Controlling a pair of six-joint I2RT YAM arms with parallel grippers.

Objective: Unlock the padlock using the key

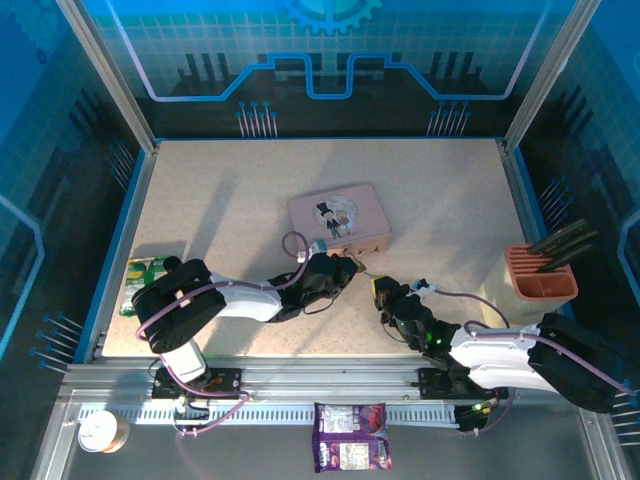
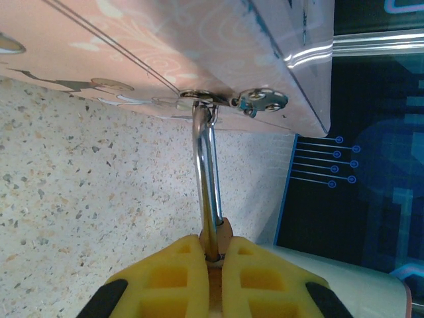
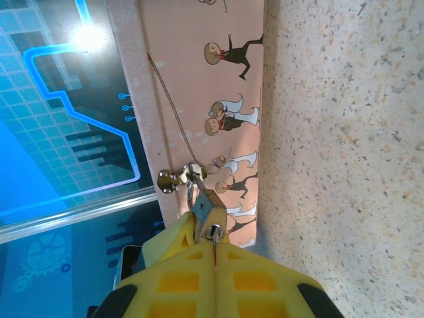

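The brass padlock (image 3: 213,207) hangs by its thin silver shackle (image 2: 207,179) from the hasp (image 2: 199,98) on the front of the pink tin (image 1: 335,218). My left gripper (image 2: 213,250) is shut on the padlock's body (image 2: 224,233), and its yellow fingers (image 2: 165,271) clamp it from both sides. My right gripper (image 3: 215,248) is shut on the key (image 3: 214,240), a thin dark sliver whose tip sits in the keyhole at the padlock's bottom. In the top view the left gripper (image 1: 348,268) and the right gripper (image 1: 381,286) meet at the padlock (image 1: 361,265) by the tin's near right corner.
An orange holder (image 1: 540,275) with dark tools stands at the table's right edge. At the left edge lies a green packet (image 1: 140,282). A purple packet (image 1: 350,440) and a tape roll (image 1: 100,432) rest on the front rail. Blue walls enclose the table.
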